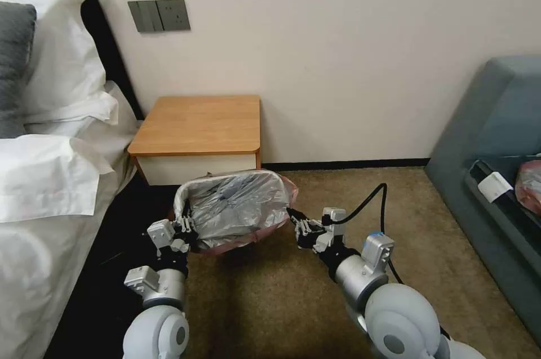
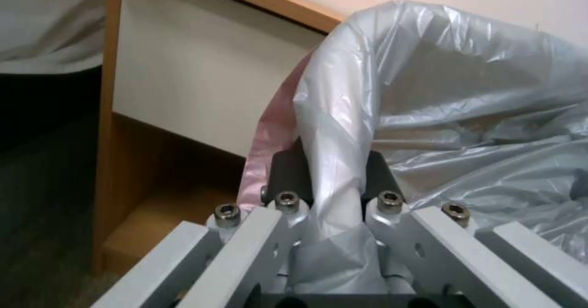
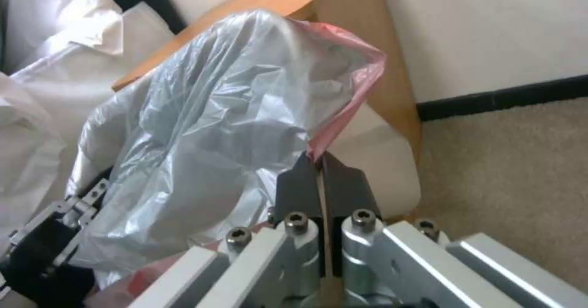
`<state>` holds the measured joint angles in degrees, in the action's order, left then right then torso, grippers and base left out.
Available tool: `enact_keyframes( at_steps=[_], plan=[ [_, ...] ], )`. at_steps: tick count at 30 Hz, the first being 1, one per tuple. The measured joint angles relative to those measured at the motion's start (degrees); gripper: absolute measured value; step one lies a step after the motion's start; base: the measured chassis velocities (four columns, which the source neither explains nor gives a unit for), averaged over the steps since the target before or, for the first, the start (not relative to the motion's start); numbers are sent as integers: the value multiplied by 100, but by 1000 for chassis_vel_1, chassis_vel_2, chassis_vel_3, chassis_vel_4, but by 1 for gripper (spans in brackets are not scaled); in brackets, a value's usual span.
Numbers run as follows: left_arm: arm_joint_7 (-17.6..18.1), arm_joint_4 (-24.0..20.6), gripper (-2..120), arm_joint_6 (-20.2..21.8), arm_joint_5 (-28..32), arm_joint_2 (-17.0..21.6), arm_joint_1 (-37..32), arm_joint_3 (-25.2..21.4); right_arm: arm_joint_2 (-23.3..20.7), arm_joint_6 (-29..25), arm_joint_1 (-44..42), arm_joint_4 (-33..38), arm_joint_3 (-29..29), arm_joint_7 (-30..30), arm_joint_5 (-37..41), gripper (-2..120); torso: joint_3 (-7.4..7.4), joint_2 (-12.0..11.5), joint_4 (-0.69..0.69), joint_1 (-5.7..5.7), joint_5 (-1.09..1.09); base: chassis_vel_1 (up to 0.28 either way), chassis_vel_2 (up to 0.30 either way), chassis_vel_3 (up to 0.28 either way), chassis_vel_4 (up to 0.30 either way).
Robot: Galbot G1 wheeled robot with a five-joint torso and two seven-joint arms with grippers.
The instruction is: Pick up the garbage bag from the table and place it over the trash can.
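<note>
Crinkled grey translucent plastic, edged by a pinkish-red band, forms the garbage bag (image 1: 236, 207), which is held stretched open just in front of the near side of the worktop (image 1: 197, 125), above the carpet (image 1: 282, 291). The bag's mouth is spread wide between the two arms, and its film sags down in the middle. Whether the trash can sits beneath it cannot be told, as the plastic hides whatever is under it.

On the left side of the bag, a bunched fold of grey film is pinched between the pads of the left tool (image 1: 183, 229); in the left wrist view the plastic is seen gathered between the dark pads (image 2: 288, 174), which are pressed against it. On the right side, the red rim band is clamped by the right tool (image 1: 294, 220); in the right wrist view its pads (image 3: 300, 188) are pressed nearly together with only the thin band between them.

The orange-brown worktop top is bare, with a white drawer front (image 1: 197, 168) below it. A bed (image 1: 51, 178) with white linen lies to the left, a grey-blue sofa (image 1: 496, 139) to the right, and a pale wall (image 1: 338, 38) with a grey switch plate (image 1: 159, 15) stands at the far side.
</note>
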<state>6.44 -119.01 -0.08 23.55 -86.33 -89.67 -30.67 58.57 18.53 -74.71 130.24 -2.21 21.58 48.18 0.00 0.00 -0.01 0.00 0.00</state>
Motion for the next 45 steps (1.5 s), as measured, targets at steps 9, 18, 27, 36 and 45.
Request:
enact_keyframes(
  at_steps=[9, 18, 27, 36, 45],
  plan=[
    [1, -16, 7, 3, 0, 6, -5, 0, 19, -2, 23, -15, 35, -42, 41, 28, 0, 0, 0, 0, 0, 0, 0, 0, 0],
    [6, -16, 7, 3, 3, 5, -10, -8, 10, 0, -11, 44, 27, -73, 24, 29, 0, 0, 1, 0, 0, 0, 0, 0, 0],
    [25, -2, 7, 3, 39, 3, -9, -26, 22, -1, -117, 209, 24, -107, -72, 0, 0, 0, 1, 0, 0, 0, 0, 0, 0],
    [90, -80, 7, 79, 340, 2, -11, -28, 48, -45, -138, 48, -24, -157, -238, 0, 0, 0, 1, 0, 0, 0, 0, 0, 0],
    [316, -414, 7, 451, 1350, 45, -54, -18, 34, -217, -185, -297, -104, -301, -559, 0, 0, 0, 1, 0, 0, 0, 0, 0, 0]
  ],
)
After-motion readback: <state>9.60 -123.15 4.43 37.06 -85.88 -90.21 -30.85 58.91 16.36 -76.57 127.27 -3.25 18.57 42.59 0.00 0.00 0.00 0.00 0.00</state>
